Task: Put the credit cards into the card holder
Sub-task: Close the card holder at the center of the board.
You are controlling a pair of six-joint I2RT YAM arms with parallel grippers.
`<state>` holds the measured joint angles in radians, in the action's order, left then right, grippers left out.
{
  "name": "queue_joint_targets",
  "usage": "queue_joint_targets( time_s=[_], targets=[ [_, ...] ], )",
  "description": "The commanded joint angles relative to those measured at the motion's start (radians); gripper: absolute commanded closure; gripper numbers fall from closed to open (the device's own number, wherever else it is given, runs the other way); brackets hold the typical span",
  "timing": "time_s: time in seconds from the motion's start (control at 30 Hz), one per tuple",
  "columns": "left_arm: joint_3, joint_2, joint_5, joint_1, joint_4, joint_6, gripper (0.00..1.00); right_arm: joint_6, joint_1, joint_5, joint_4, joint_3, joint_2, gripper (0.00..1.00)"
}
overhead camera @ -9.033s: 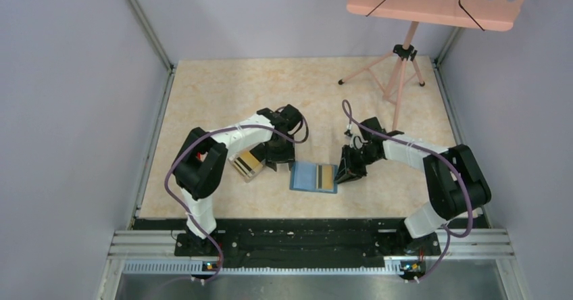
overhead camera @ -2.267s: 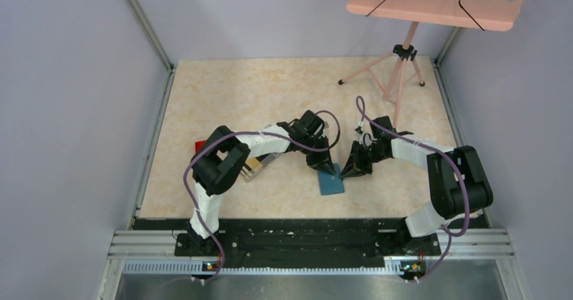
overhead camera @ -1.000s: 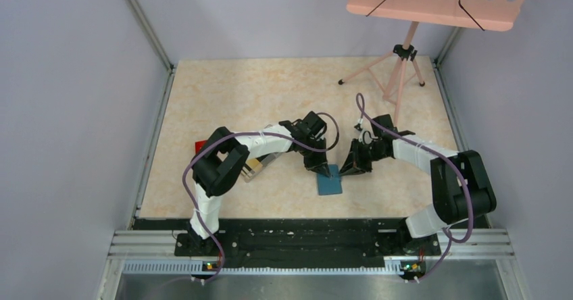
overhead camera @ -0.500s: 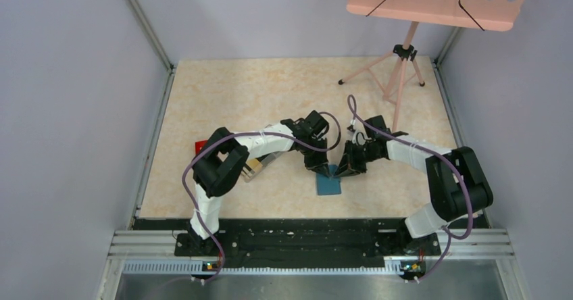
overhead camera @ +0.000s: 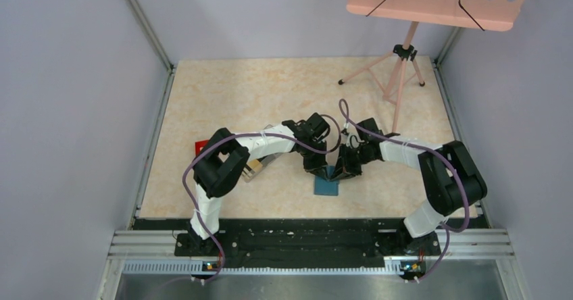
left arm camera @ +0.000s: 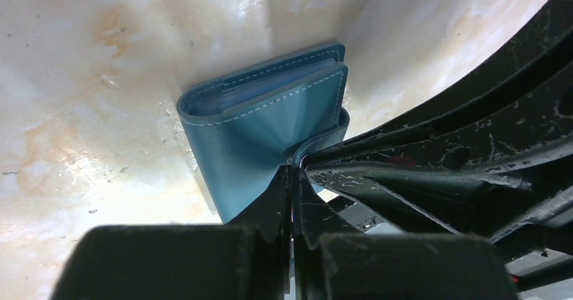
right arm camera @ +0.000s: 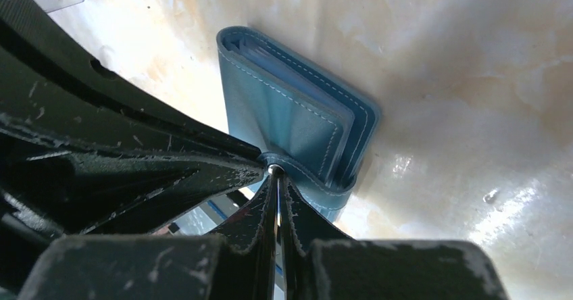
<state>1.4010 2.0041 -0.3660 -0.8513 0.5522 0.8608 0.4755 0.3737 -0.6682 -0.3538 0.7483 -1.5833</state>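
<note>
The left gripper and right gripper were both pressed together, tips meeting at the strap tab of the small teal-blue stitched book-style card holder (folded closed). It lay on the beige marbled tabletop.

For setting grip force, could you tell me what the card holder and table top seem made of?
Card holder: likely smooth leather or faux leather; stitched edges, soft creases. Table top: glossy marble-patterned laminate or stone, unclear which; it shows bright reflections.
</note>
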Motion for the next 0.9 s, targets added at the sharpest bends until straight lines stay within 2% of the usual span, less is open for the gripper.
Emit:
queue_joint_targets(
  time_s=[0.0,0.67,0.87],
  targets=[
    [0.028,0.007,0.043,-0.003,0.034,-0.028,1.0,0.006,0.025,0.038,0.039,0.004,-0.029,0.96],
    [0.025,0.177,0.144,-0.017,0.129,-0.063,1.0,-0.002,0.112,0.347,-0.119,0.072,-0.182,0.98],
    [0.026,0.173,0.149,-0.017,0.124,-0.065,1.0,-0.011,0.129,0.326,-0.111,0.081,-0.176,0.96]
  ],
)
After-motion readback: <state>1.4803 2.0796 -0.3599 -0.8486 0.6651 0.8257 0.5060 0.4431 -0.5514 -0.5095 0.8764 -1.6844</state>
